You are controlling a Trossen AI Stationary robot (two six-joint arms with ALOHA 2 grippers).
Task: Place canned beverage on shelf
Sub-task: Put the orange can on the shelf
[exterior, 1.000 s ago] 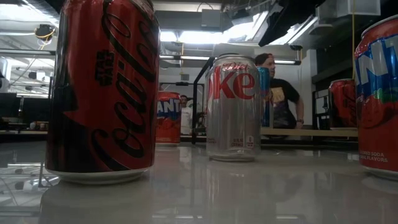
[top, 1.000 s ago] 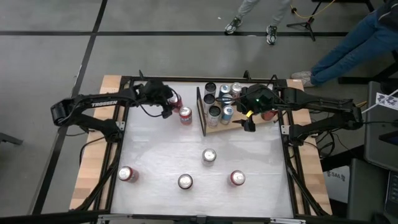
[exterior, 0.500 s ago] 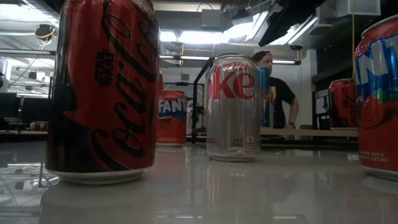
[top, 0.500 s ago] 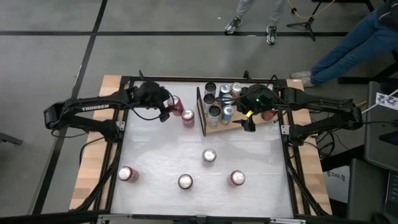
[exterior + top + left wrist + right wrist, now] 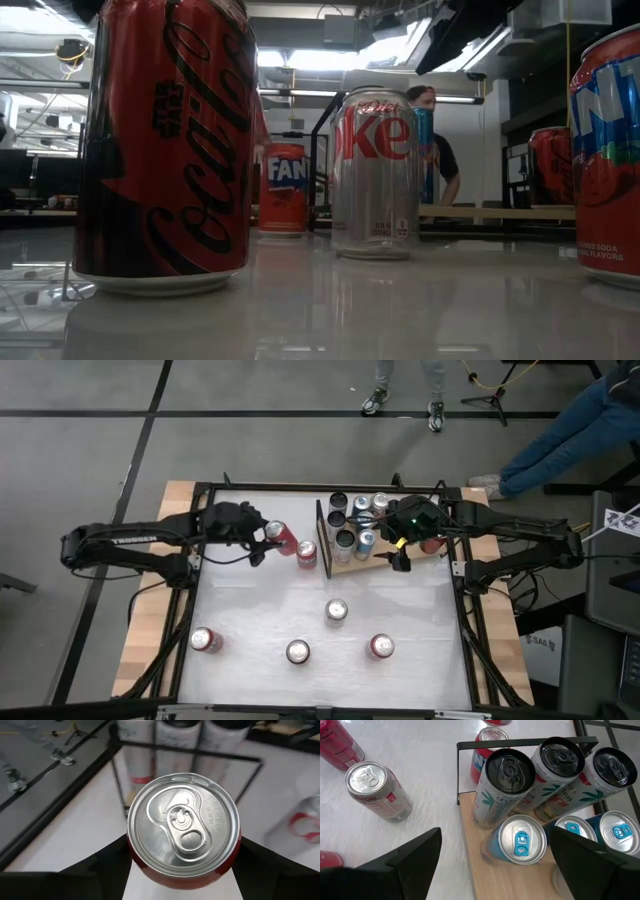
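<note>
Only wrist-side: red can [image 5: 183,827] between fingers [image 5: 102,867].

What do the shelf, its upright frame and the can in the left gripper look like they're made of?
Shelf: pale board with faint grain, seemingly unfinished wood. Upright frame: thin matte black rod, probably metal. Red can in the left gripper: bright brushed lid with pull tab, likely aluminium with a printed red wall.
</note>
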